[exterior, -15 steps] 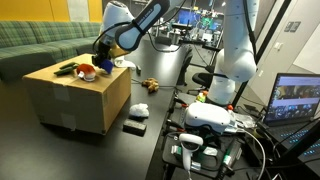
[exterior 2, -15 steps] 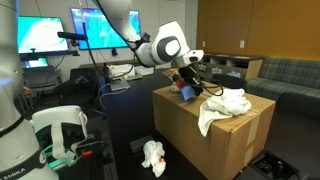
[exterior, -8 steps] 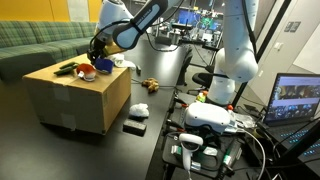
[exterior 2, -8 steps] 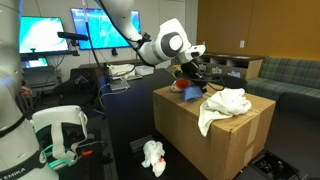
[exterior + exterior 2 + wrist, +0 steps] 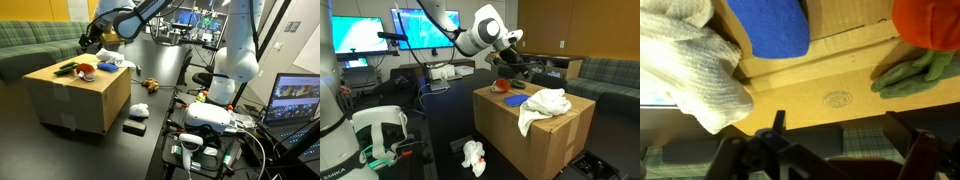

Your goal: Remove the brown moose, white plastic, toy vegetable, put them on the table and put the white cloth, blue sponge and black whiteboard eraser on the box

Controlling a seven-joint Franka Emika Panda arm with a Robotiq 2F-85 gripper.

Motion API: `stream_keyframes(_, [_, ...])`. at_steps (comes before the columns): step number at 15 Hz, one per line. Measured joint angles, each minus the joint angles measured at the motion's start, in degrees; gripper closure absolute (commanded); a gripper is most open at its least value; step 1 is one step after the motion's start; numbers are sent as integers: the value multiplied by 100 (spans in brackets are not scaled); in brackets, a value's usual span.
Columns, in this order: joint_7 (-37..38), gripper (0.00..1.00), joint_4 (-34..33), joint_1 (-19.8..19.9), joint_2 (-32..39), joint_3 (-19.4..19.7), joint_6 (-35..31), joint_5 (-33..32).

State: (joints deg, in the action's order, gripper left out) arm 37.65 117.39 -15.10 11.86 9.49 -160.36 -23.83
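Wrist view: gripper (image 5: 835,150) empty, fingers apart above box (image 5: 830,100); toy vegetable (image 5: 930,22) sits on box, up-right of fingers, leaves apparently pointing down-left; blue sponge (image 5: 770,25) beside white cloth (image 5: 685,60).

Before me — matt tan cardboard box (image 5: 840,75), coarse knitted white cloth (image 5: 685,65), fine-pored blue sponge (image 5: 768,25), soft matt toy vegetable (image 5: 930,30).

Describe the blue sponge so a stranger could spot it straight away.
Look for the big cardboard box. On its flat top, the sponge lies between a crumpled white cloth and a red toy vegetable with green leaves. It is the only bright blue, flat thing up there.
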Motion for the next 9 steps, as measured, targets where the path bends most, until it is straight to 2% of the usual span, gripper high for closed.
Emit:
stream_keyframes(4, [-6, 0, 212, -43, -222, -179, -107, 97])
stream_keyframes(9, [-202, 0, 680, -43, -239, -546, -569, 619])
